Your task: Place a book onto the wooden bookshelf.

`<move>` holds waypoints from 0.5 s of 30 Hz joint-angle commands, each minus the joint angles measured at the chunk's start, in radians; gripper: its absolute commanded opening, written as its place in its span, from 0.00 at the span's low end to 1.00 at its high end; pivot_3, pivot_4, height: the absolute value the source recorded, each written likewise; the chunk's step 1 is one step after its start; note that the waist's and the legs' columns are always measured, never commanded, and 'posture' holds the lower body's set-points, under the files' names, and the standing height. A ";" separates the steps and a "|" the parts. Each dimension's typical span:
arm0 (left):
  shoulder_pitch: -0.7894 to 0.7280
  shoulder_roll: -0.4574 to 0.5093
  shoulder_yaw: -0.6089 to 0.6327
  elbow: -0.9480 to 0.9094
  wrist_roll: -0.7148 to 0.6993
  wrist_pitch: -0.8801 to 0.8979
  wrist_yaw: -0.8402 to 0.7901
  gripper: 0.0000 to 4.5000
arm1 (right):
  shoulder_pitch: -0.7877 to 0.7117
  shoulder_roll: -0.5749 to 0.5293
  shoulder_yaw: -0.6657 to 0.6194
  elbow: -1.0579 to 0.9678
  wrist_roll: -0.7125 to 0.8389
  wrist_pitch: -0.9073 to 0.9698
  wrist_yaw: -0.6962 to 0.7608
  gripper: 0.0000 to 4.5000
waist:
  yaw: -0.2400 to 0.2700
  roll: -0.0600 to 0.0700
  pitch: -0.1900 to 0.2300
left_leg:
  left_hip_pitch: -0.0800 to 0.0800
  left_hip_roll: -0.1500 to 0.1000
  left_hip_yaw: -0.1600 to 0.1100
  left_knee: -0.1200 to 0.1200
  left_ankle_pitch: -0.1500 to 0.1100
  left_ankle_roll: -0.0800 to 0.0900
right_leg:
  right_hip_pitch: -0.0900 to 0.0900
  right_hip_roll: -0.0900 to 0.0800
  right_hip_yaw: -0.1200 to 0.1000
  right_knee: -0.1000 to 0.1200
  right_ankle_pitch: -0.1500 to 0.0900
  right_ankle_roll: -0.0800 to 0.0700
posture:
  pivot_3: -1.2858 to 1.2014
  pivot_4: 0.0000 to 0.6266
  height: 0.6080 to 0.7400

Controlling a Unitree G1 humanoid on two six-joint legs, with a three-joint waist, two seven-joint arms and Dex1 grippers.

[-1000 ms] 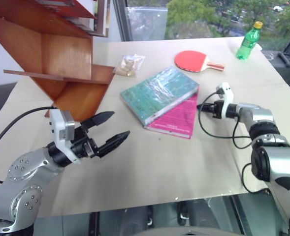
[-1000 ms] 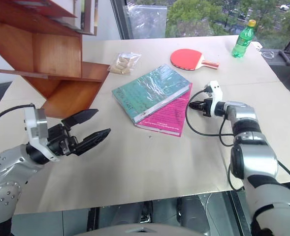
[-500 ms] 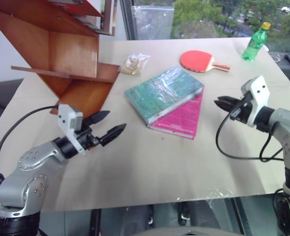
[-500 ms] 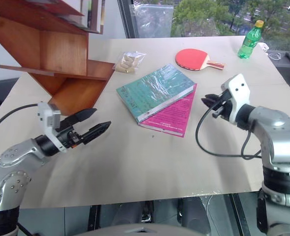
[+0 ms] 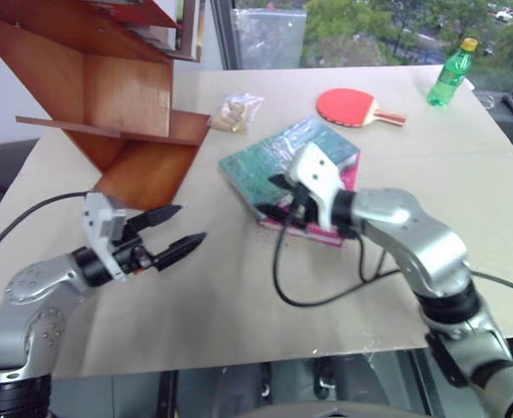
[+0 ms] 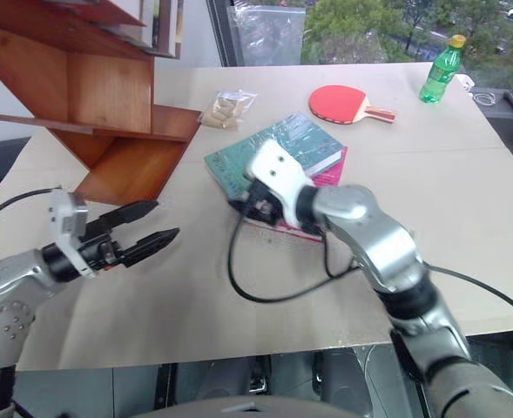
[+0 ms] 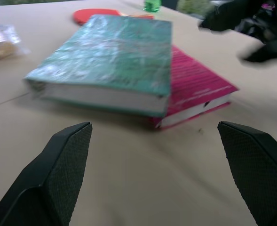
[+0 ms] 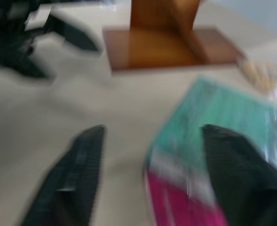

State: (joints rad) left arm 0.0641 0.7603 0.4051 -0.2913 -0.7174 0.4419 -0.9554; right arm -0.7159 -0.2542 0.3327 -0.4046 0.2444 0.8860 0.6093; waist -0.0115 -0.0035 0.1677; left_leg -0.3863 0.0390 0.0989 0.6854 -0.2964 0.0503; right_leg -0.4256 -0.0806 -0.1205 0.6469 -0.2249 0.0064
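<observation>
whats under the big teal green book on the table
A smaller magenta-pink book lies under the large teal-green glossy book, its near edge and one corner sticking out. The rest of its cover is hidden by the teal-green book, so its title cannot be read.

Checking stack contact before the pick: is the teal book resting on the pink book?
Touching. The left wrist view shows the teal book lying directly on the pink book, its edge overlapping with no gap.
</observation>
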 commanded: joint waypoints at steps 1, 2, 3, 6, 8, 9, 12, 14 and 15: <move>0.021 0.016 0.067 -0.025 -0.010 -0.025 -0.017 1.00 | -0.107 0.071 0.029 0.117 -0.033 -0.059 -0.034 0.31 | 0.001 -0.001 -0.001 | -0.001 0.000 0.000 0.000 0.000 0.000 | 0.000 -0.001 -0.001 0.000 0.000 0.000 | 0.52 0.24 1.00; 0.030 0.014 0.074 -0.029 -0.007 -0.028 -0.018 1.00 | -0.133 0.085 0.044 0.156 -0.052 -0.078 -0.041 0.17 | 0.001 -0.001 -0.001 | -0.001 -0.001 -0.001 0.000 0.000 0.000 | 0.000 -0.001 -0.001 -0.001 0.000 0.000 | 0.52 0.24 1.00; 0.037 0.011 0.079 -0.033 -0.005 -0.031 -0.018 1.00 | -0.155 0.095 0.062 0.192 -0.074 -0.096 -0.048 0.14 | 0.000 -0.002 -0.001 | -0.002 -0.001 -0.002 0.000 0.000 0.000 | 0.000 -0.001 -0.001 -0.001 0.000 0.000 | 0.52 0.24 1.00; 0.060 -0.001 0.095 -0.057 -0.012 -0.031 -0.004 1.00 | -0.190 0.111 0.152 0.283 -0.136 -0.173 -0.024 0.01 | -0.003 -0.002 -0.001 | -0.007 -0.001 -0.002 0.000 0.000 0.000 | -0.005 -0.001 -0.002 -0.001 0.000 0.000 | 0.52 0.24 1.00; 0.086 -0.014 0.106 -0.081 -0.016 -0.033 0.006 1.00 | -0.204 0.126 0.220 0.357 -0.191 -0.245 -0.010 0.01 | -0.005 -0.002 -0.001 | -0.008 -0.001 -0.002 0.000 0.000 0.000 | -0.006 -0.001 -0.003 -0.001 0.000 0.000 | 0.52 0.24 1.00; 0.096 -0.020 0.110 -0.089 -0.017 -0.035 0.009 1.00 | -0.211 0.128 0.246 0.395 -0.220 -0.280 -0.010 0.01 | -0.007 -0.002 -0.001 | -0.008 0.000 -0.002 0.000 0.000 0.000 | -0.007 -0.001 -0.003 -0.001 0.000 0.000 | 0.52 0.24 1.00; 0.113 -0.035 0.118 -0.103 -0.022 -0.038 0.018 1.00 | -0.226 0.109 0.308 0.507 -0.310 -0.379 -0.008 0.01 | -0.017 -0.002 -0.001 | -0.008 0.000 -0.001 0.000 0.000 0.000 | -0.007 -0.001 -0.003 -0.001 0.000 0.000 | 0.52 0.24 1.00; 0.115 -0.043 0.117 -0.116 -0.026 -0.033 0.031 1.00 | -0.216 0.104 0.311 0.526 -0.322 -0.413 0.020 0.01 | -0.017 -0.002 -0.001 | -0.009 -0.001 -0.002 0.000 0.000 0.000 | -0.007 -0.001 -0.003 -0.001 0.000 0.000 | 0.52 0.24 1.00; 0.116 -0.046 0.115 -0.120 -0.026 -0.032 0.035 1.00 | -0.208 0.093 0.321 0.516 -0.323 -0.435 0.054 0.01 | -0.017 -0.002 -0.001 | -0.009 -0.001 -0.002 0.000 0.000 0.000 | -0.007 -0.001 -0.003 0.000 0.000 0.000 | 0.52 0.24 1.00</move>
State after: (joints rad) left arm 0.1780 0.7147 0.4891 -0.3681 -0.7269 0.4261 -0.9282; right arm -0.9171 -0.1574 0.6546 0.1401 -0.0673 0.5052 0.6297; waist -0.0281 -0.0059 0.1665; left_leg -0.3955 0.0384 0.0966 0.6858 -0.2965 0.0504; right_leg -0.4326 -0.0819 -0.1233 0.6465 -0.2246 0.0061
